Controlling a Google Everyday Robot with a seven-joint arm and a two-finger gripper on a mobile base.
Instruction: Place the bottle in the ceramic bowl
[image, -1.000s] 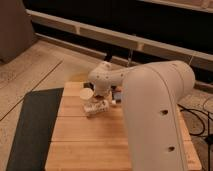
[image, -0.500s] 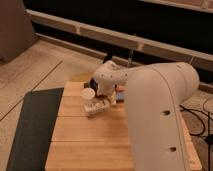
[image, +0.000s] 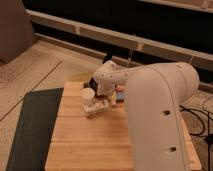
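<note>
The bottle (image: 98, 106), small and cream-white, lies on its side on the wooden table (image: 85, 140), just in front of a cream cup (image: 87, 94). The ceramic bowl (image: 93, 81) is a dark shape behind the cup, mostly hidden by my arm. My gripper (image: 113, 98) hangs under the white wrist (image: 108, 76), just right of the bottle's end and low over the table. It is open, with nothing held between its fingers.
A flat blue-grey object (image: 120, 93) lies right of the gripper, half covered by my arm. My bulky white arm (image: 157, 115) covers the table's right side. A dark mat (image: 32, 130) lies on the floor to the left. Cables (image: 197, 117) trail at the right.
The wrist has shifted slightly to the right. The cup and bottle have stayed where they were.
</note>
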